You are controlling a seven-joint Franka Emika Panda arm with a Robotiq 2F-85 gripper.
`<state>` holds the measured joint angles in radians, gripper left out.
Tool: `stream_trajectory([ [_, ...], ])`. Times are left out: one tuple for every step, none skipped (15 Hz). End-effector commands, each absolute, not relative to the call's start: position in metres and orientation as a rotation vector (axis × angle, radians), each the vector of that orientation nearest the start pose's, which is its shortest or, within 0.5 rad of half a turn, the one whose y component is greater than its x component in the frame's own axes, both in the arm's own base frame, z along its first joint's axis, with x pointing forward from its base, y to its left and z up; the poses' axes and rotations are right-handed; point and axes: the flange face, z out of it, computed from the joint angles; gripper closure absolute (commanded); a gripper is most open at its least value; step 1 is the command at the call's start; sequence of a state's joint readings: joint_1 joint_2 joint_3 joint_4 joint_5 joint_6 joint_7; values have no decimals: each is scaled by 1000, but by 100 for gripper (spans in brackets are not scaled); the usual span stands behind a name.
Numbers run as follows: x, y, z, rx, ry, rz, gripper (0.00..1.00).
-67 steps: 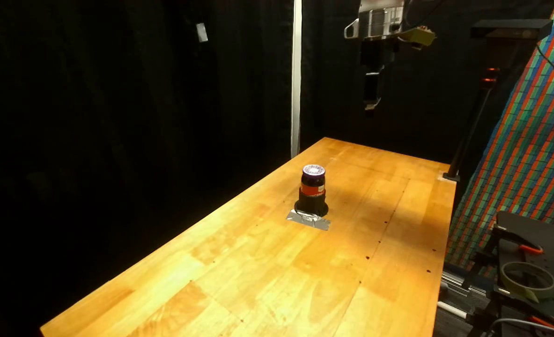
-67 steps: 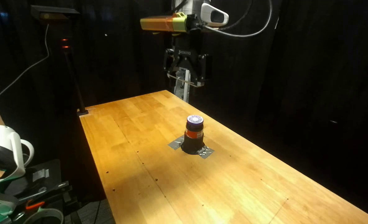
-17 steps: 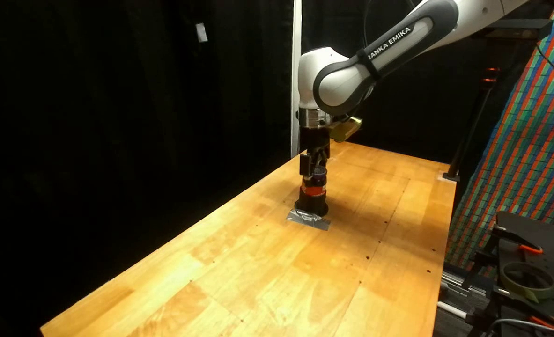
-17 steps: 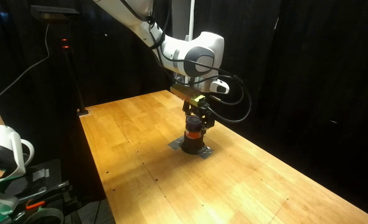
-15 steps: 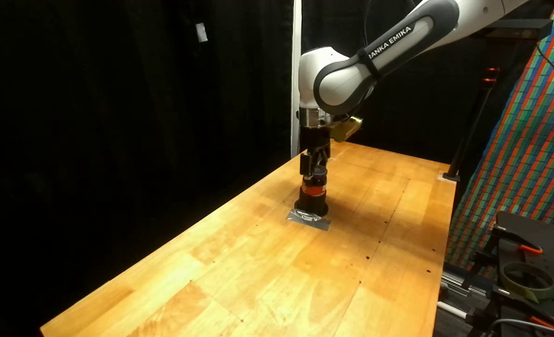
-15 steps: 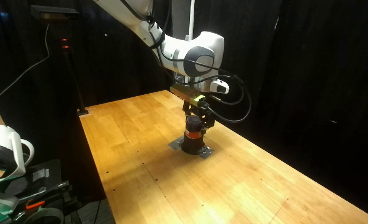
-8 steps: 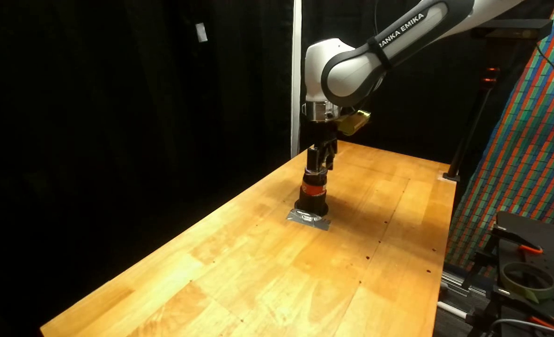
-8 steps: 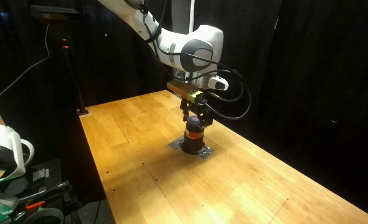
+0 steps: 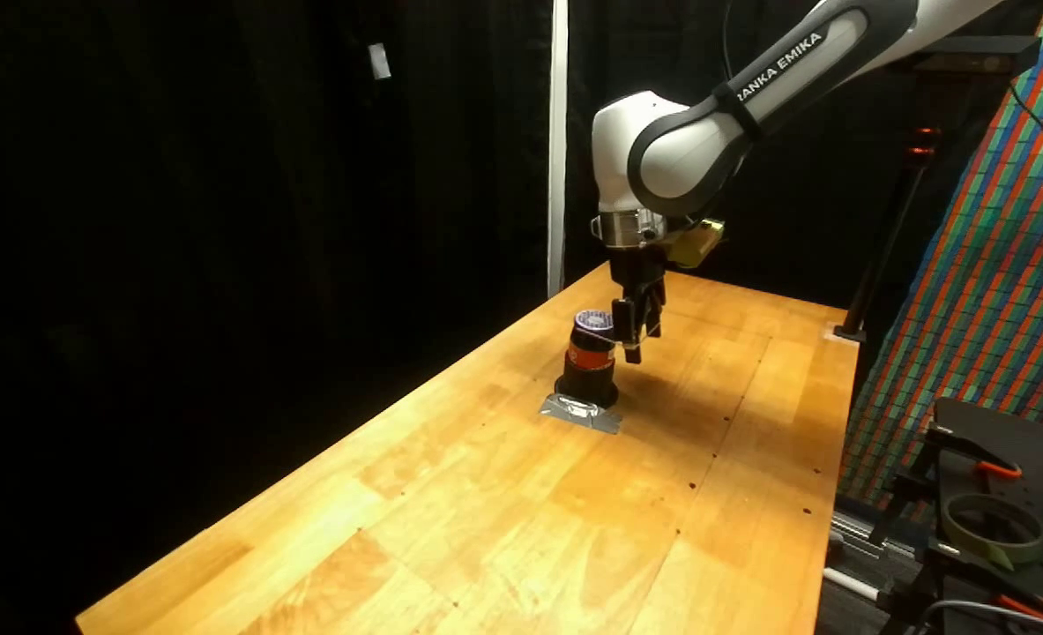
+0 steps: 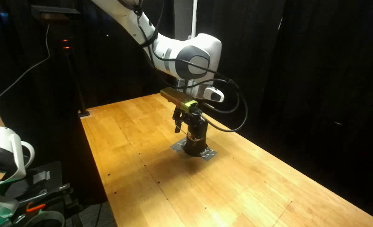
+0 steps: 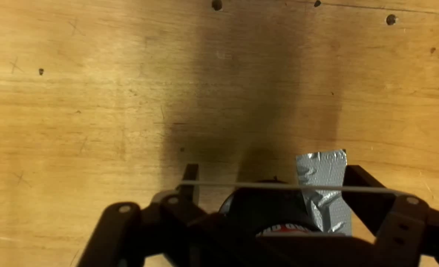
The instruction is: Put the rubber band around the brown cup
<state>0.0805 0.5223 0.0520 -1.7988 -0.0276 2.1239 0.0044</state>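
The brown cup stands upright on the wooden table, dark, with an orange-red stripe and a pale lid; it also shows in an exterior view, its top hidden behind my gripper. My gripper is right beside the cup's upper part, pointing down, fingers apart; it also shows in the wrist view. The thin pale rubber band is stretched across both fingers. In an exterior view a strand of the band crosses the cup just below the lid. I cannot tell whether it goes all the way round.
Silver tape holds the cup's base to the table; another strip lies on its other side. A black post stands at the table's far corner. A side bench with a tape roll stands beside the table.
The gripper came down from high above the table to the cup's top, then moved past it and lower at its side. The lid shows again in an exterior view; the band now crosses the cup.
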Motion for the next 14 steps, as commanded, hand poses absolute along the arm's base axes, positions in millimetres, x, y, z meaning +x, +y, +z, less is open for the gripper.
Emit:
stream_trajectory([
  [605, 82, 232, -3146, -271, 373, 0],
  [603, 83, 228, -3155, -277, 373, 0],
  [602, 83, 225, -3171, -277, 357, 0],
  [603, 83, 223, -3191, -280, 325, 0],
  [604, 83, 220, -3207, -286, 290, 0],
  [604, 83, 216, -3218, -291, 257, 0],
  [603, 83, 214, -3224, -298, 236, 0],
  [601, 82, 212, -3233, -302, 198, 0],
  [598, 80, 214, -3233, -308, 176, 0],
  [594, 78, 215, -3232, -318, 152, 0],
  [589, 75, 219, -3223, -325, 115, 25],
  [584, 72, 223, -3211, -328, 85, 27],
  [579, 69, 227, -3201, -328, 43, 34],
  [572, 67, 234, -3186, -330, -11, 44],
])
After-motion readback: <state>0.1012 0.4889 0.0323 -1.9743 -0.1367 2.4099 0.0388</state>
